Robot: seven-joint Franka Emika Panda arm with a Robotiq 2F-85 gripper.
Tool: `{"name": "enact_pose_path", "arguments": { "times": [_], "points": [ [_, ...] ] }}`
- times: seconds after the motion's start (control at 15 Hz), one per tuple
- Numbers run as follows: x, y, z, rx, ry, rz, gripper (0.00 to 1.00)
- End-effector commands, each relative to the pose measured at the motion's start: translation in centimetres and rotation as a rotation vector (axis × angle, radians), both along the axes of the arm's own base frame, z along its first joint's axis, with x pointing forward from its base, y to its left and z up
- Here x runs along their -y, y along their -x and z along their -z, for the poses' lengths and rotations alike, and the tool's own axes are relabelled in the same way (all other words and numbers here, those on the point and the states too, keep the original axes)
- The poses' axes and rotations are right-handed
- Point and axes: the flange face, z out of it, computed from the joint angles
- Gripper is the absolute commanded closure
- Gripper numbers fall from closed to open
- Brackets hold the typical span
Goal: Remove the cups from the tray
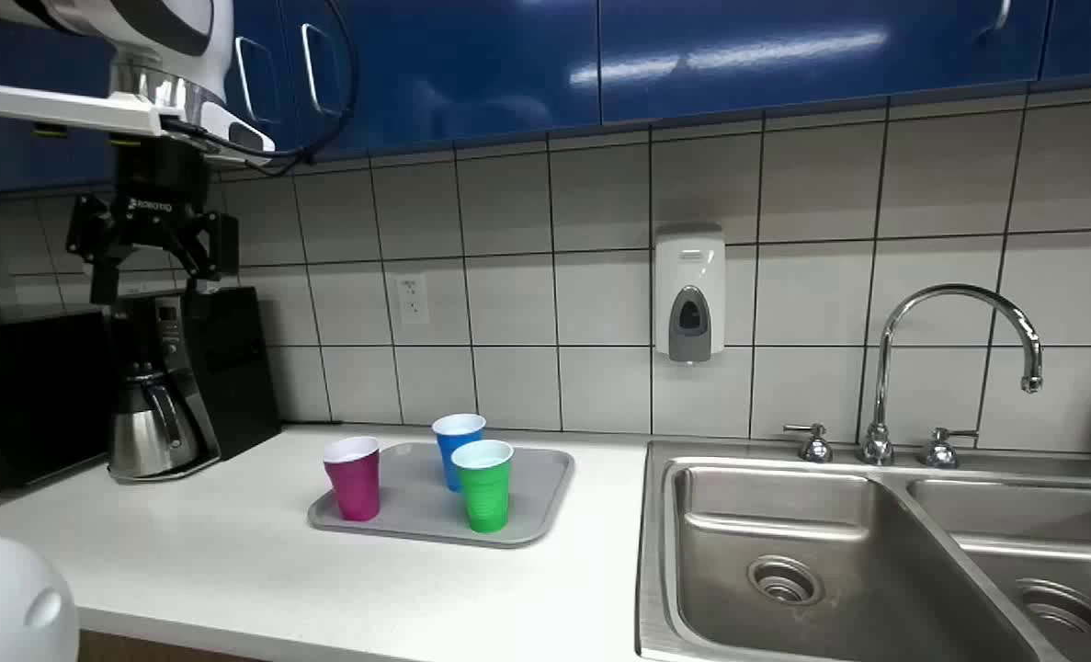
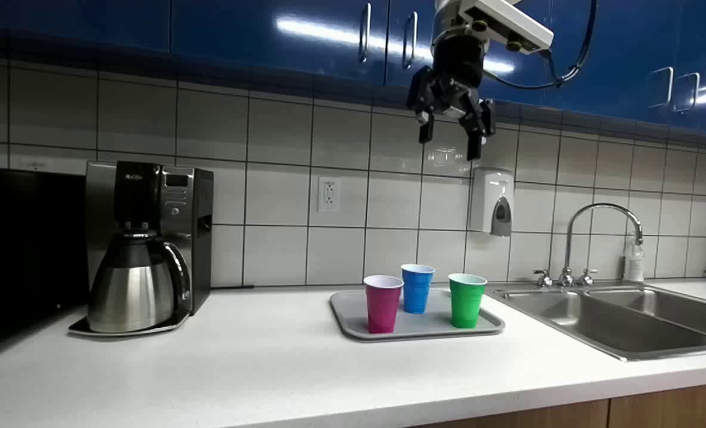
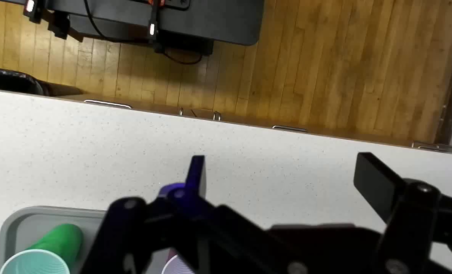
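Observation:
Three cups stand upright on the light grey tray (image 1: 421, 501) (image 2: 350, 312) (image 3: 31, 224) in both exterior views. The magenta cup (image 1: 355, 483) (image 2: 382, 306) is on the coffee-maker side, the blue cup (image 1: 453, 449) (image 2: 416, 291) at the back, and the green cup (image 1: 485, 492) (image 2: 466, 303) on the sink side. The wrist view shows the green cup (image 3: 66, 238) and part of the magenta cup's rim (image 3: 177, 266); the blue cup is hidden there. My gripper (image 1: 151, 292) (image 2: 450, 142) (image 3: 283, 167) is open and empty, high above the counter, apart from the cups.
A coffee maker with a steel pot (image 1: 150, 441) (image 2: 132, 297) stands at the wall, with a dark box beside it. The steel sink (image 1: 784, 552) (image 2: 614, 324) and faucet are on the tray's other side. A soap dispenser (image 1: 689, 285) and blue cabinets hang above.

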Motion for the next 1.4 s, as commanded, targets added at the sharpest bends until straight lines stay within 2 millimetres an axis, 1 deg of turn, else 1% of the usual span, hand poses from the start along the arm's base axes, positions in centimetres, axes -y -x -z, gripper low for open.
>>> {"name": "enact_pose_path", "arguments": {
  "times": [0.0, 0.33, 0.47, 0.8, 1.33],
  "points": [
    [0.0, 0.0, 0.0, -0.001, 0.0, 0.0, 0.0],
    [0.0, 0.0, 0.0, -0.001, 0.0, 0.0, 0.0],
    [-0.2, -0.1, 0.3, 0.021, 0.014, -0.003, 0.0],
    [-0.8, -0.6, 1.7, 0.059, 0.044, -0.027, 0.0],
    [-0.8, -2.8, 4.5, 0.142, 0.061, -0.036, 0.0]
  ]
}}
